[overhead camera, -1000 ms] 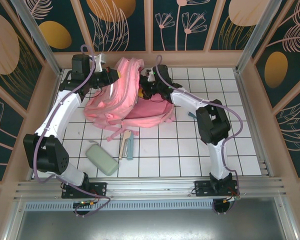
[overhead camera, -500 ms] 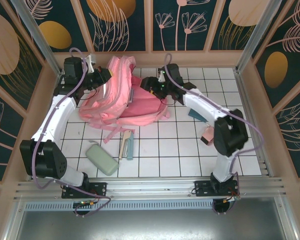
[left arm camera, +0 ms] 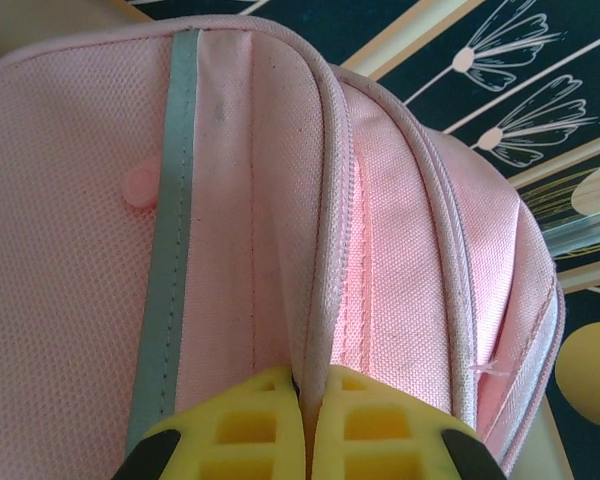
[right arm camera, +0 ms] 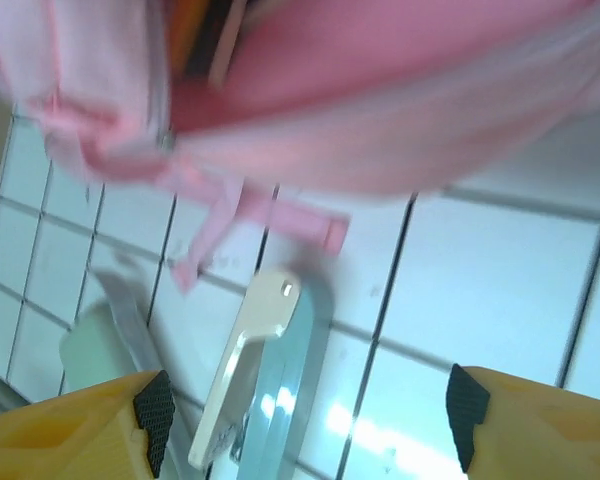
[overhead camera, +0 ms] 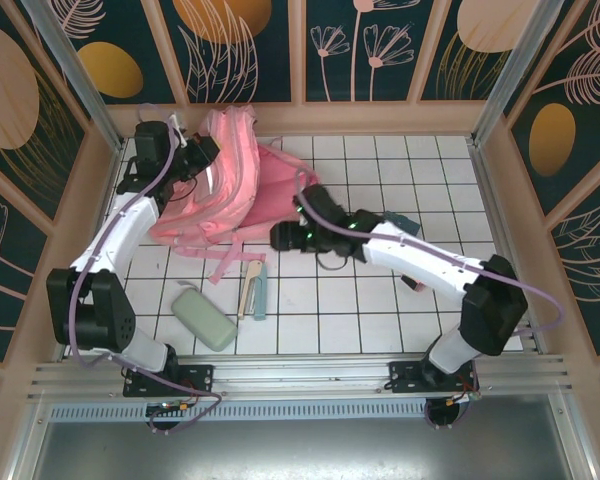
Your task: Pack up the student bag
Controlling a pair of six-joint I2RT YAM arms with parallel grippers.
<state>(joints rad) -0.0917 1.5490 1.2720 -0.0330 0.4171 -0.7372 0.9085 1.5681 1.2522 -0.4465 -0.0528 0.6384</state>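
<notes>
Fabric along the top of the pink student bag [overhead camera: 230,195] is pinched between the left gripper's [left arm camera: 305,385] closed fingers, at the table's far left. The right gripper [overhead camera: 278,237] hangs spread wide by the bag's near edge, a stapler [right arm camera: 245,370] nearer still.

- The student bag [overhead camera: 220,190] lies at the far left of the table [overhead camera: 380,310].
- The left gripper [overhead camera: 204,152] sits at the bag's far left edge, its fingers closed on a fold of fabric.
- The right gripper [overhead camera: 278,237] hangs just before the bag's near right edge, fingers spread.
- A stapler [overhead camera: 252,290] lies before the bag, beside a loose strap [overhead camera: 223,268].
- A pouch [overhead camera: 203,318] lies left of the stapler, nearer the arms' bases.
</notes>
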